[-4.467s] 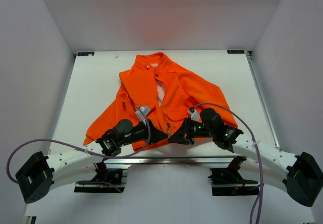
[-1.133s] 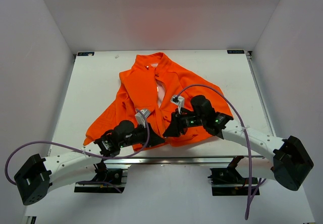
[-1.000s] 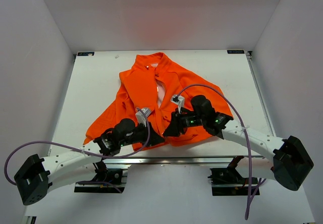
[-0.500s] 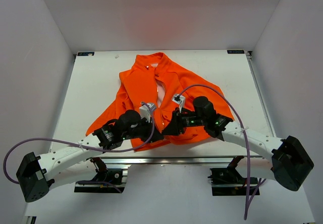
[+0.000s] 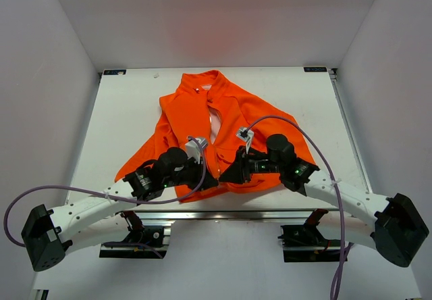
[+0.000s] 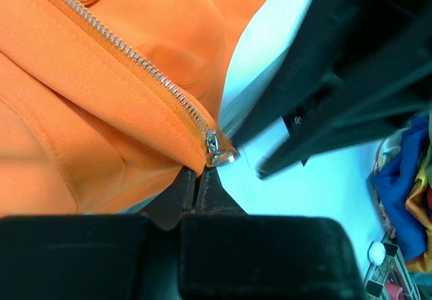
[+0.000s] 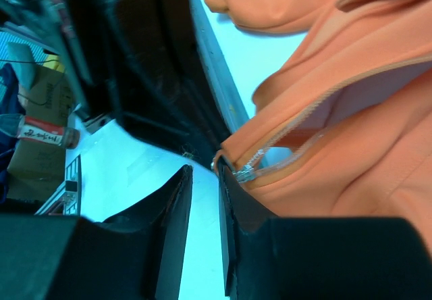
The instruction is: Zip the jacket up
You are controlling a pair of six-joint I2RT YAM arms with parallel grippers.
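Note:
The orange jacket [image 5: 233,114] lies open on the white table, collar at the far side, pink lining showing down the centre. My left gripper [image 5: 210,180] is at its near hem. In the left wrist view it [image 6: 198,173] is shut on the hem just below the silver zipper end [image 6: 219,153]. My right gripper [image 5: 227,176] faces it closely at the other front edge. In the right wrist view its jaws [image 7: 202,171] stand a little apart with nothing between them, and the zipper slider [image 7: 246,173] rests against the outside of one finger [image 7: 233,198].
The table's near edge with a metal rail [image 5: 223,213] runs just below both grippers. The jacket's sleeves spread to the left [image 5: 135,161] and right [image 5: 293,138]. Each arm's black body fills part of the other's wrist view [image 6: 337,77].
The left arm has stayed at the hem and holds it. The right wrist has turned, with its jaws still at the other zipper edge.

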